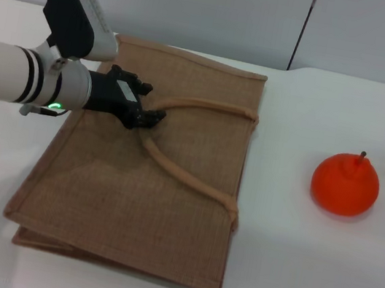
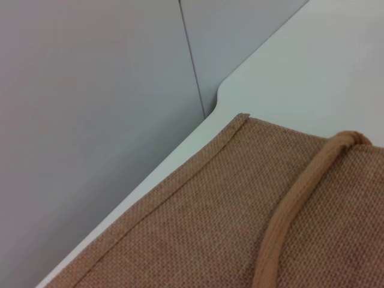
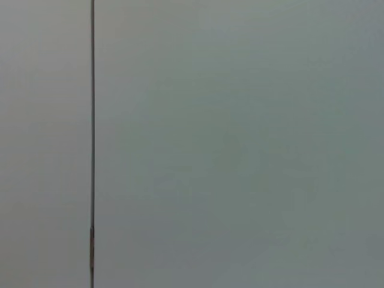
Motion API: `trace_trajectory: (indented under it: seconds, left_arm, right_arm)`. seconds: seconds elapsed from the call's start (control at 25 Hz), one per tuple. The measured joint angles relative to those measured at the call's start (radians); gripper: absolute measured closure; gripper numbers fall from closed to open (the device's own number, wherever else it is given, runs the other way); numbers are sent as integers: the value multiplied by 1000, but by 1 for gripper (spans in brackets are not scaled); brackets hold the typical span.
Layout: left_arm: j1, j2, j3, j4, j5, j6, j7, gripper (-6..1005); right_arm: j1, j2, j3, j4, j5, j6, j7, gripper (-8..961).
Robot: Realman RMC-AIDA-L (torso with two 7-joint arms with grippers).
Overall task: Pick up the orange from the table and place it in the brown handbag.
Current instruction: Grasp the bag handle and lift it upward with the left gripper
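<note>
The brown handbag [image 1: 150,174] lies flat on the white table [image 1: 302,281], and its looped handles [image 1: 187,176] rest on top of it. My left gripper [image 1: 149,116] is low over the bag, at the bend of the handle loop. The left wrist view shows the bag's weave [image 2: 204,240], a bound edge and one handle [image 2: 288,216]. The orange [image 1: 345,184], with a short dark stem, sits on the table to the right of the bag, apart from it. My right gripper is out of view; its wrist view shows only a grey wall panel [image 3: 240,144].
A grey panelled wall [image 1: 201,5] runs behind the table's far edge. The bag's open side faces right, toward the orange. Bare tabletop lies between the bag and the orange and in front of both.
</note>
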Motion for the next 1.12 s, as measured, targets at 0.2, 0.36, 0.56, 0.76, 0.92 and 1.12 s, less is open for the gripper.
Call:
trace_trajectory:
  seconds: [0.2, 0.36, 0.56, 0.76, 0.92, 1.12]
  left_arm:
    - [0, 0, 0, -3, -2, 2, 4, 406]
    - [0, 0, 0, -5, -3, 19, 4, 408]
    - [0, -2, 0, -14, -3, 35, 5, 411]
    - [-2, -2, 1, -31, -3, 54, 15, 425]
    - [-8, -3, 3, -43, -23, 57, 27, 499]
    - [-11, -3, 2, -50, -54, 76, 37, 573]
  right_arm:
    - [0, 0, 0, 0, 0, 0, 0, 60]
    - [0, 0, 0, 0, 0, 0, 0, 60]
    - [0, 0, 0, 0, 0, 0, 0, 60]
    - [0, 0, 0, 0, 0, 0, 0, 60]
    - [0, 0, 0, 0, 0, 0, 0, 60]
    - [0, 0, 0, 0, 0, 0, 0, 60]
